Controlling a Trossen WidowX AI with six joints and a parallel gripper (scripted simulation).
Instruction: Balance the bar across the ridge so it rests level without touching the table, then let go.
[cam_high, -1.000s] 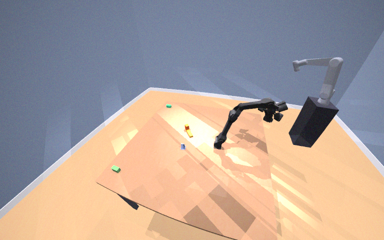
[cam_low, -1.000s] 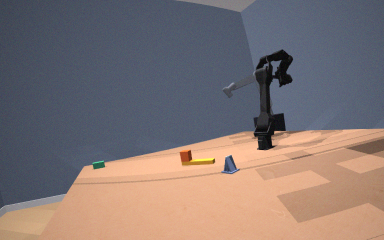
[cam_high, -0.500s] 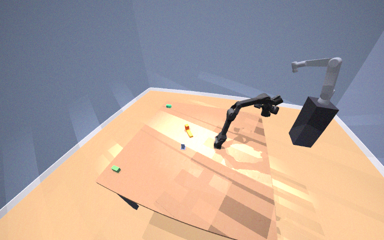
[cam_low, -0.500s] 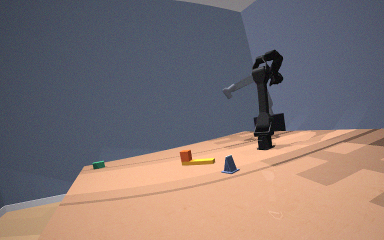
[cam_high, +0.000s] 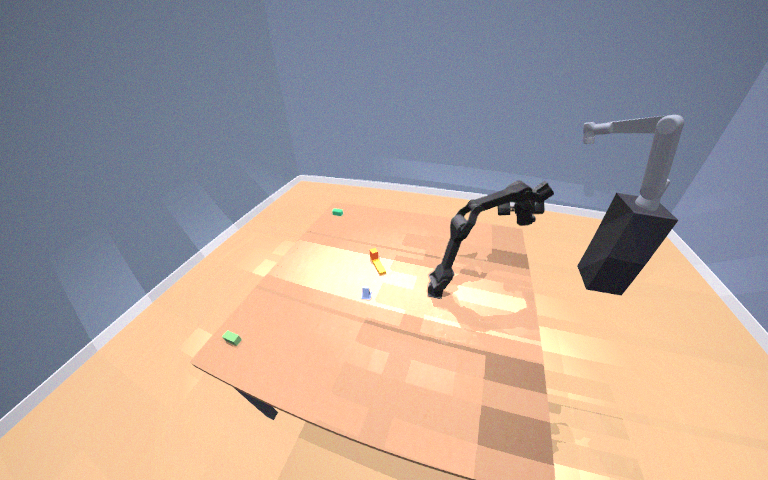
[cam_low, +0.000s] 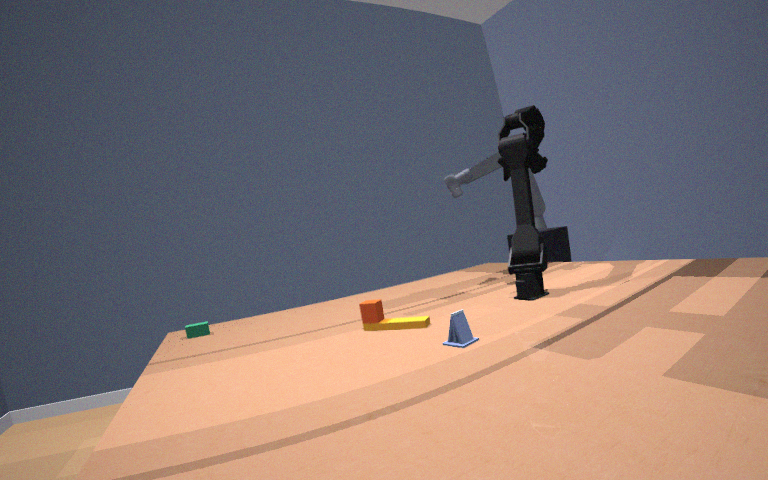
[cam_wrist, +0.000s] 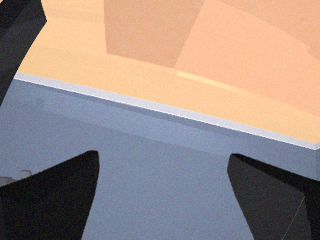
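A yellow bar (cam_high: 380, 267) (cam_low: 404, 323) lies flat on the table, with an orange block (cam_high: 373, 254) (cam_low: 371, 311) at its far-left end. The blue ridge (cam_high: 366, 293) (cam_low: 460, 329) stands upright on its flat base, apart from the bar, with nothing on its top edge. My gripper (cam_wrist: 166, 162) is open and empty, its two dark fingers wide apart in the wrist view. It is raised high on the side of the arm's base away from the bar and ridge. Neither of them shows in the wrist view.
On the wooden table (cam_high: 305, 362) (cam_low: 509, 418), a teal-green block (cam_high: 337, 212) (cam_low: 197, 329) lies near the far corner and a lighter green block (cam_high: 231, 338) near the left edge. A grey arm (cam_high: 662, 155) stands on a black pedestal (cam_high: 625, 246) beyond the table.
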